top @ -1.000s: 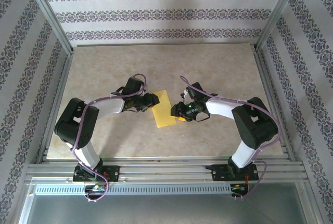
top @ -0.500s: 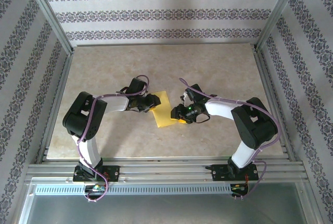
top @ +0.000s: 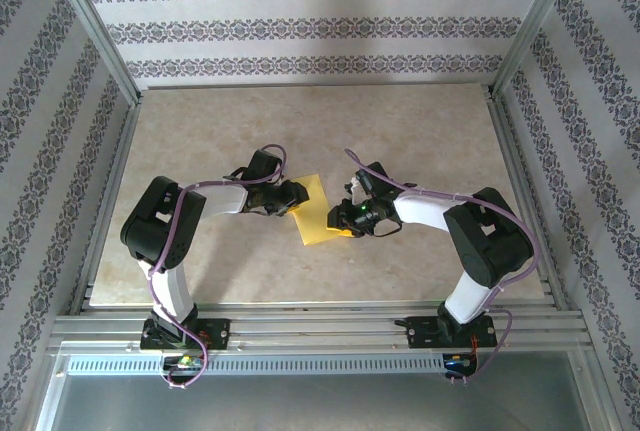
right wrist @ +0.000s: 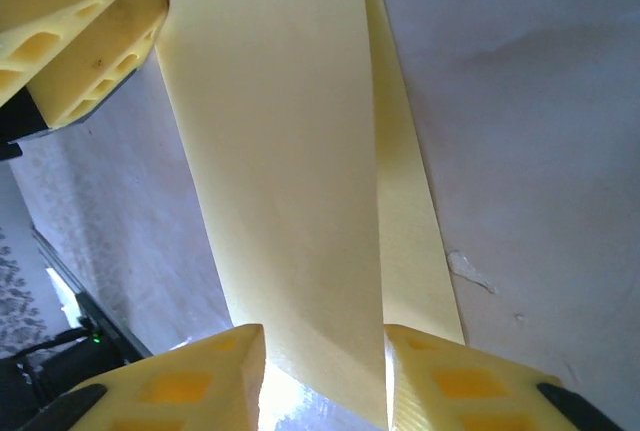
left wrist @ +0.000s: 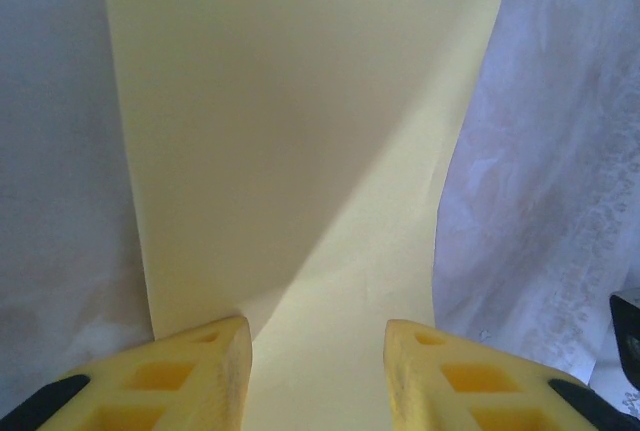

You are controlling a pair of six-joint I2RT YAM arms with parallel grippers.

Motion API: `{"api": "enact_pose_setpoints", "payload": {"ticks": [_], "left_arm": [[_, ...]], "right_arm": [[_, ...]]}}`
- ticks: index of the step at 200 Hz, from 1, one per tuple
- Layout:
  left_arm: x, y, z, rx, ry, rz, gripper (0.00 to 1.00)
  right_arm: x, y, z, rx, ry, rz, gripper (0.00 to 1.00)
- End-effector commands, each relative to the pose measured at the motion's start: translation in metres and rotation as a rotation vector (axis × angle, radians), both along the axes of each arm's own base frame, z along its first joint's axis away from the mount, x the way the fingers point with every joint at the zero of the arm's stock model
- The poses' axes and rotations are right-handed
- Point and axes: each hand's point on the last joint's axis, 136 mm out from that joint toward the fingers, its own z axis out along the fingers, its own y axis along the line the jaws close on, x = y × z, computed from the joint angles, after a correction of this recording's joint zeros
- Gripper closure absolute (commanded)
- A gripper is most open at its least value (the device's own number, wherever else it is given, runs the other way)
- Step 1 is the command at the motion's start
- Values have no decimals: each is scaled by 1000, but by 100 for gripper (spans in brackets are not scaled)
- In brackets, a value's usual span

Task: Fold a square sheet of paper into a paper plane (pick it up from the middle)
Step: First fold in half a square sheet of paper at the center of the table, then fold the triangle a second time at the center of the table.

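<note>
Top external: yellow sheet [top: 315,209] folded to a narrow strip, lying flat mid-frame on the marbled tabletop [top: 200,131]. Left end effector [top: 293,198] at its left edge, right end effector [top: 343,221] at its right. Patterned wallpaper walls [top: 300,26], aluminium frame.
Left wrist: fingers spread, released, sheet edge between them.
Right wrist: also released, two paper layers visible.
Looks like first half-fold done; nose and wing folds left.

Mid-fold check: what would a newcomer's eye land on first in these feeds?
The yellow sheet of paper at the middle of the table, a narrow rectangle, two-layered in the right wrist view. Flanking it, the left gripper at its left edge and the right gripper at its right, both open over the paper.
</note>
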Motion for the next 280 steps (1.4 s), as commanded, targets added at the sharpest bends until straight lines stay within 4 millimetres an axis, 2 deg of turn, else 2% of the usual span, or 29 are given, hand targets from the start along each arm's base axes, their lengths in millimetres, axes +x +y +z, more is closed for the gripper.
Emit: {"api": "enact_pose_setpoints", "payload": {"ticks": [1,31,89,130,170,213,280], "left_arm": [[-5,-1,-13,19,32,-11,59],[-5,-1,-11,26,24,-26,59],[-3,-3,-10,27,17,-40,59],[-2,-6,-6,18,5,-60,59],[0,-11,4,-8,-26,-90,59],[11,-22,30,-67,-131,-128,55],[11,-18,0,2,-63,-135,63]], "right_arm": [[-5,3,4,42,10,-12,68],[2,-4,5,33,-14,-55,74],[12,1,6,46,-10,-74,85],[9,-13,2,-8,0,-117,91],[12,-16,2,-18,-1,-129,93],[7,-22,-4,-58,31,-127,95],[13,-20,2,-32,10,-133,91]]}}
